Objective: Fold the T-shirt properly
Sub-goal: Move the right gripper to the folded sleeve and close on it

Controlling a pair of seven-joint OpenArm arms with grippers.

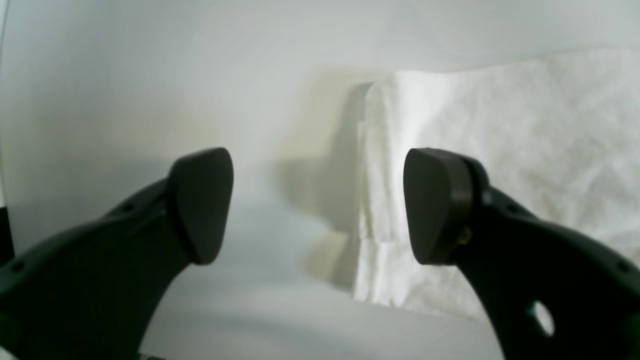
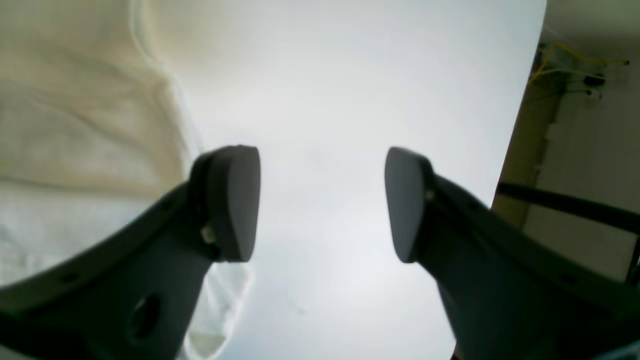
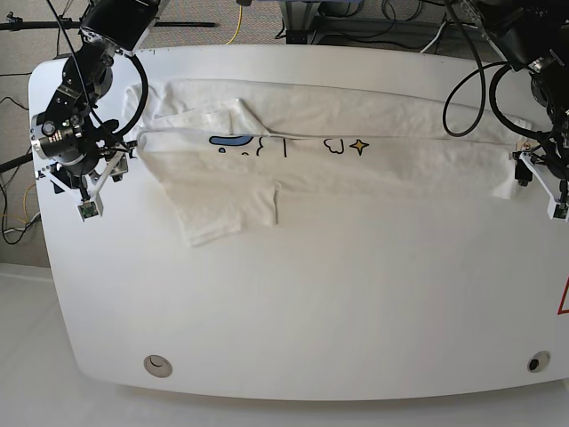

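Observation:
The white T-shirt (image 3: 356,165) lies in a long band across the far half of the table, with a blue cloud and a yellow star of its print showing along a fold. One sleeve (image 3: 227,213) sticks out toward the front. My left gripper (image 1: 317,205) is open well above the table at the shirt's end (image 1: 525,125), whose layered edge runs beside one pad. In the base view it (image 3: 540,189) sits at the table's right side. My right gripper (image 2: 320,205) is open over bare table beside the shirt (image 2: 75,125), at the left side (image 3: 100,189) of the base view.
The white table (image 3: 311,338) has two small round holes near its front corners (image 3: 158,363) (image 3: 534,363). Its side edge (image 2: 520,125) runs close past the right gripper. Cables and stands crowd the floor behind the table (image 3: 356,18).

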